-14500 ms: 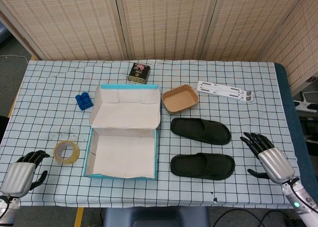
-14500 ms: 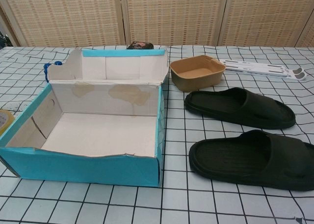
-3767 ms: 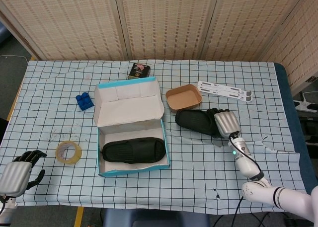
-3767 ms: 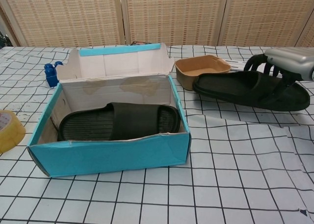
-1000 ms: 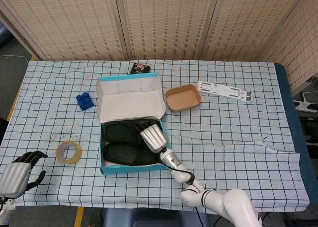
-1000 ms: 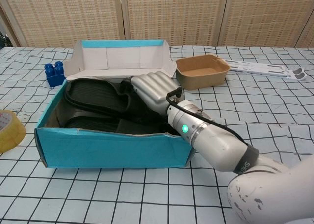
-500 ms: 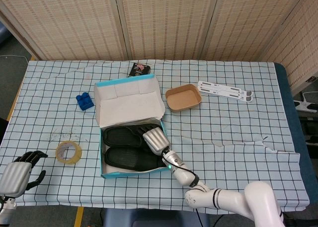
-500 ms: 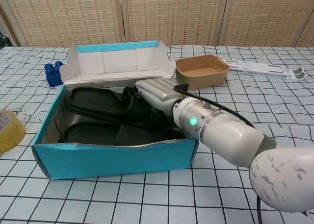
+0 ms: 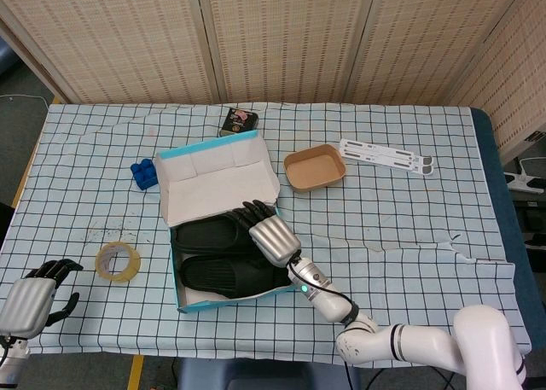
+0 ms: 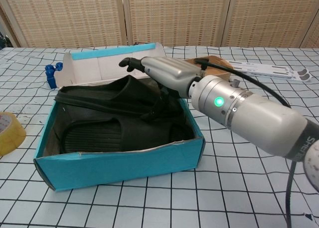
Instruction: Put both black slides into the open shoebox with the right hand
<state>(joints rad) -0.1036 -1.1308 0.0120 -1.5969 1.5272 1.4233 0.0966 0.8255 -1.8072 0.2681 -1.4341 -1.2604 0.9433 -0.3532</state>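
Observation:
The open shoebox point(image 9: 189, 299) point(image 10: 119, 160) has blue outer walls and its lid point(image 9: 217, 182) folded back. Both black slides lie inside it. The near slide point(image 9: 226, 275) point(image 10: 94, 136) lies flat on the box floor. Tilted and partly on top of it, the far slide point(image 9: 205, 234) point(image 10: 102, 102) leans toward the back wall. My right hand point(image 9: 270, 234) point(image 10: 162, 71) hovers over the far slide's right end, fingers point(image 10: 130, 63) stretched out above the strap and gripping nothing. My left hand point(image 9: 30, 300) rests at the table's near left corner with its fingers open, holding nothing.
A tape roll point(image 9: 114, 261) point(image 10: 10, 133) lies left of the box and blue blocks point(image 9: 143, 173) point(image 10: 51, 74) sit at its far left. A tan bowl point(image 9: 314, 168), a tin point(image 9: 239, 119) and a white strip point(image 9: 386, 157) point(image 10: 271, 69) lie behind. The checked cloth is wrinkled at the right point(image 9: 444, 245).
My right hand has lifted and straightened its fingers, letting go of the far slide, which now lies tilted in the box. The box has turned slightly. The left hand has not moved.

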